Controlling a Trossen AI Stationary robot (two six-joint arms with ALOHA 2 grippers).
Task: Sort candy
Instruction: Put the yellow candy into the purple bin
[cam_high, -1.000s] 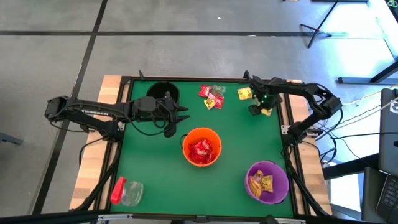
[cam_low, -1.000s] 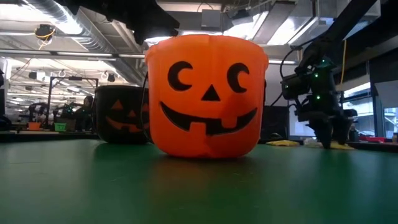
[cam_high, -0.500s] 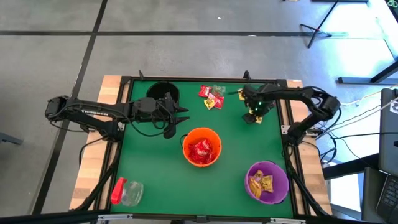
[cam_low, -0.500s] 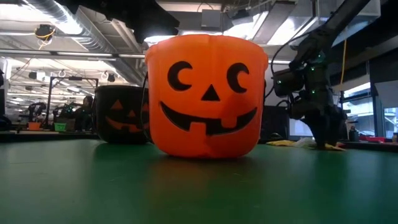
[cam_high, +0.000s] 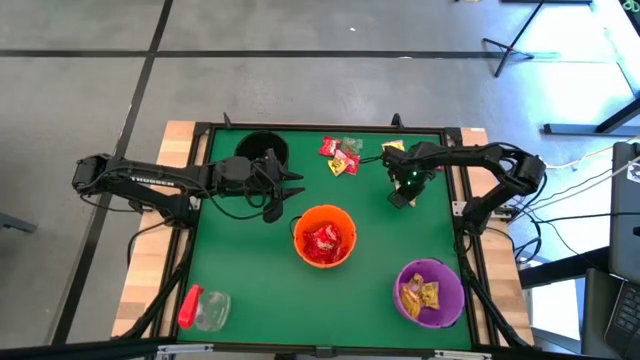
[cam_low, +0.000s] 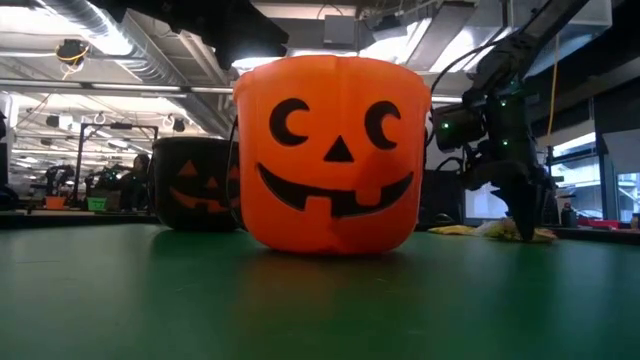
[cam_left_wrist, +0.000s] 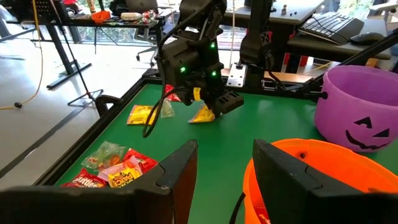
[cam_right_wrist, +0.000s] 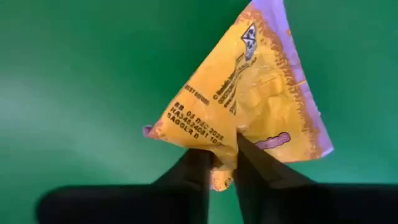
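My right gripper (cam_high: 398, 198) is low over the green table at the far right, shut on a yellow candy packet (cam_right_wrist: 249, 99). A second yellow packet (cam_high: 392, 148) lies flat near the far edge. Red, yellow and greenish packets (cam_high: 340, 156) lie in a small heap at the far middle. The orange bucket (cam_high: 324, 236) holds red packets and the purple bucket (cam_high: 430, 292) holds yellow ones. My left gripper (cam_high: 287, 190) hovers open between the black bucket (cam_high: 262, 148) and the orange one, with nothing between its fingers. My right gripper pinches a crumpled corner (cam_right_wrist: 225, 148) of the yellow packet between its two fingertips (cam_right_wrist: 200, 163). The fingers slant down at it from above. The rest of the packet spreads out beyond the fingertips. Whether its low end (cam_left_wrist: 202, 116) rests on the table, I cannot tell.
A clear jar with a red cap (cam_high: 203, 308) lies on its side at the near left corner. The black bucket stands at the far left. Open green table lies between the orange bucket and the right gripper.
My right gripper has moved from the far right edge a little toward the table's left and near edge. Its fingers, apart a second ago, have shut on the yellow packet that lay beside them.
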